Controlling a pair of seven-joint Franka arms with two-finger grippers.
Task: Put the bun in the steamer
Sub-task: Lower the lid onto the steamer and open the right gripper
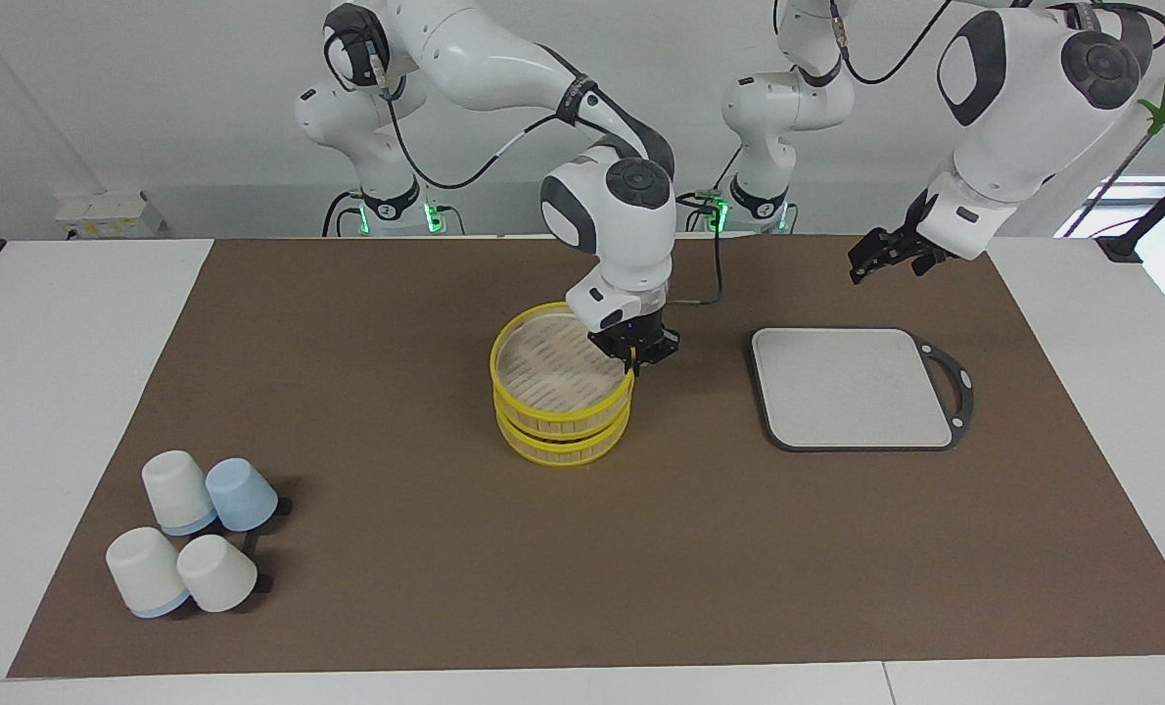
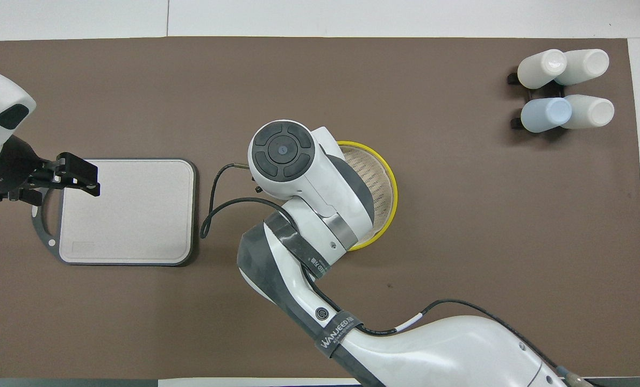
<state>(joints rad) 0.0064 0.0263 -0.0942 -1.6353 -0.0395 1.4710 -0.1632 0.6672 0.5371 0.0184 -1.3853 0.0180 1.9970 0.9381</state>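
The steamer [image 1: 561, 419] stands mid-table, two stacked yellow-rimmed tiers with a pale slatted floor; part of its rim also shows in the overhead view [image 2: 391, 180]. The floor that shows is bare. The bun is not in view. My right gripper [image 1: 633, 362] is down at the steamer's top rim, on the side toward the left arm's end of the table; in the overhead view the right arm's wrist hides it and much of the steamer. My left gripper [image 1: 884, 260] hangs open and empty in the air over the grey board, and also shows in the overhead view [image 2: 83, 177].
A grey square board [image 1: 852, 387] with a dark rim and loop handle lies bare toward the left arm's end, also in the overhead view [image 2: 126, 209]. Several upturned white and pale blue cups [image 1: 196, 534] stand on small racks at the right arm's end, farther from the robots.
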